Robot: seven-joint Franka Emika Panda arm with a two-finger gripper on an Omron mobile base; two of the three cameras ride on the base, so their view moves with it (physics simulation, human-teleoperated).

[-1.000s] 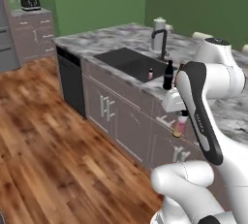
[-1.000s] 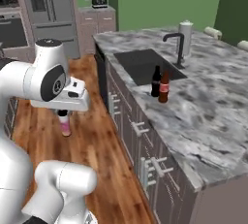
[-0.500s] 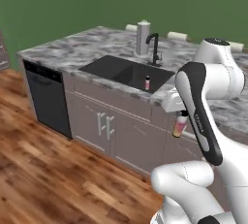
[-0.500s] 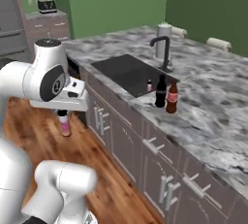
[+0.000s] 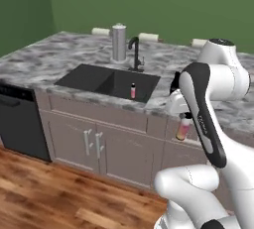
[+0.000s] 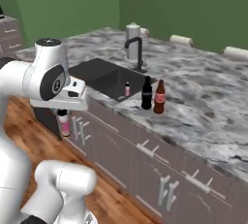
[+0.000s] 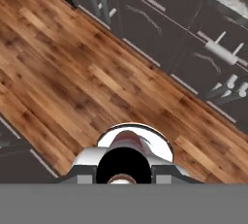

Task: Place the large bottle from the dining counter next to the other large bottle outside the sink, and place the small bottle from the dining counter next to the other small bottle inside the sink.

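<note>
Presently the counter [image 6: 203, 97] carries both large bottles beside the sink [image 5: 106, 79], which holds one small bottle. The end effector [image 5: 183, 124] is clenched on the small bottle [image 5: 183, 129], grasping its upper part; judged light, rigid, smooth, likely slippery.

We note steel canister [image 5: 118, 43] behind faucet | paper rolls [image 5: 100, 31] along back edge | dishwasher [image 5: 19, 129] left | wood floor [image 7: 63, 72]

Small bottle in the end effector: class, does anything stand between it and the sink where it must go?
The small bottle hangs below counter height before the cabinets, so the counter edge stands between it and the sink.
</note>
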